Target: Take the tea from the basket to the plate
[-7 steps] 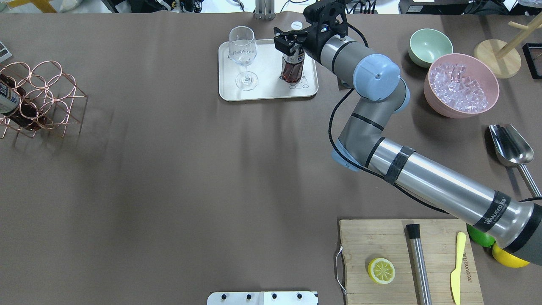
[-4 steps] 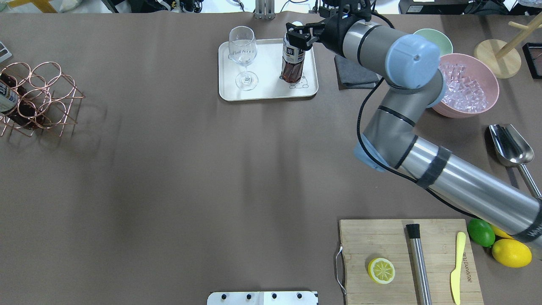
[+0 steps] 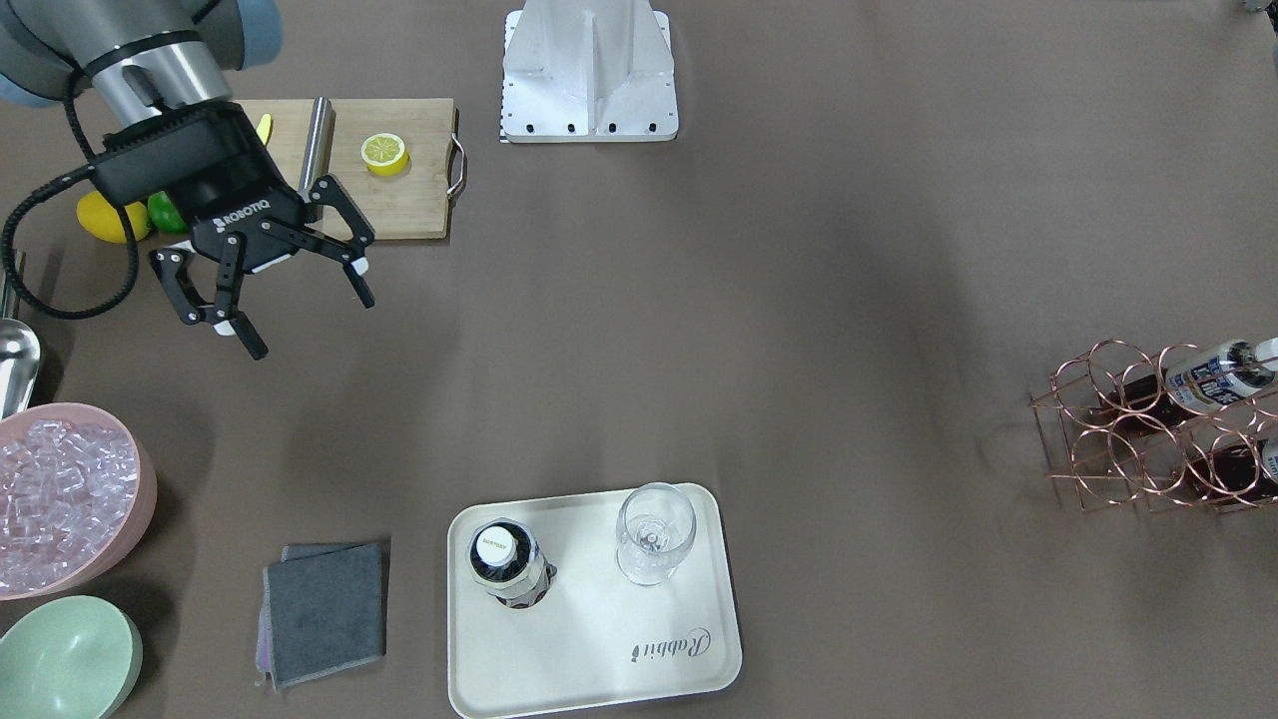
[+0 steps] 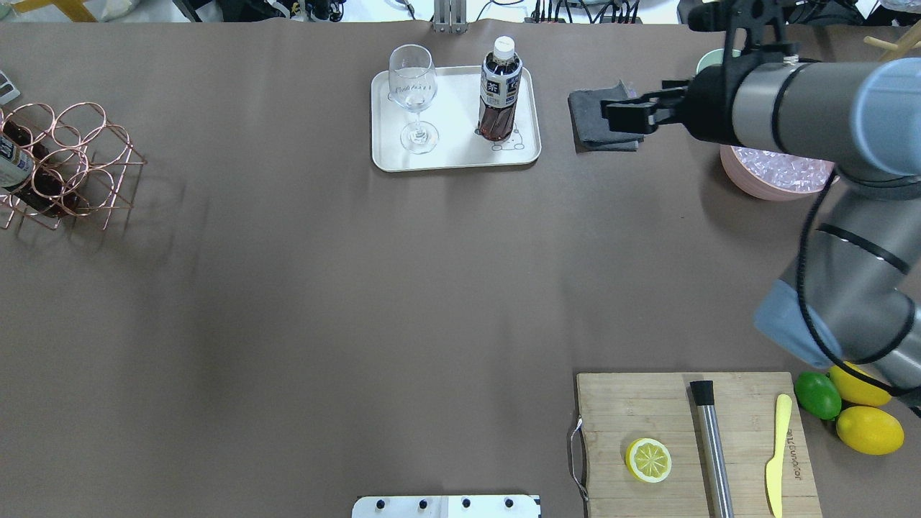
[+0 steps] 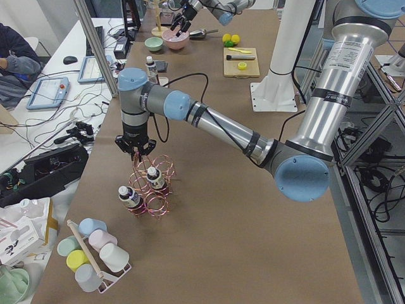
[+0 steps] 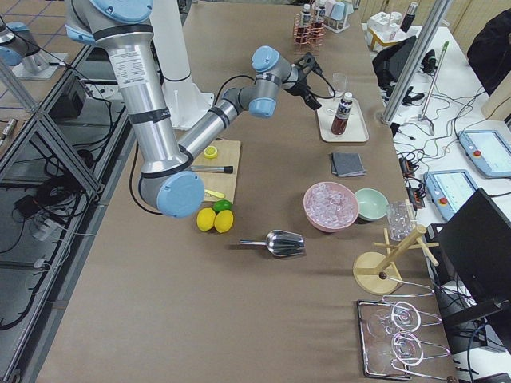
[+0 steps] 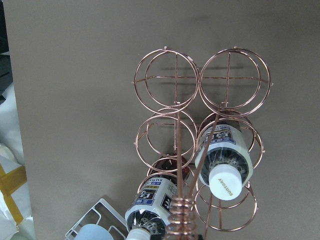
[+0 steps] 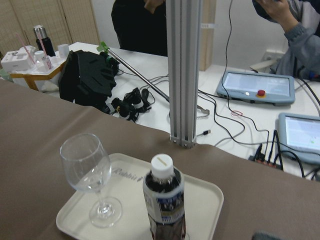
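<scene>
The tea bottle (image 4: 499,90) stands upright on the cream plate (image 4: 460,155), next to a wine glass; it also shows in the front view (image 3: 509,564) and the right wrist view (image 8: 164,205). My right gripper (image 3: 310,325) is open and empty, well away from the plate (image 3: 599,639); in the overhead view it (image 4: 613,115) hangs over a grey cloth. The copper basket (image 4: 68,155) sits at the far left and holds two more bottles (image 7: 225,160). My left gripper (image 5: 134,149) is closed on the basket's handle.
A wine glass (image 4: 414,93) shares the plate. A grey cloth (image 3: 324,609), the pink tub of ice (image 3: 60,499) and a green bowl (image 3: 65,659) lie to the plate's right. A cutting board (image 4: 691,439) with a lemon half, muddler and knife sits near the robot.
My right gripper has let go of the tea bottle and pulled away to the right. The bottle stays upright on the plate.
</scene>
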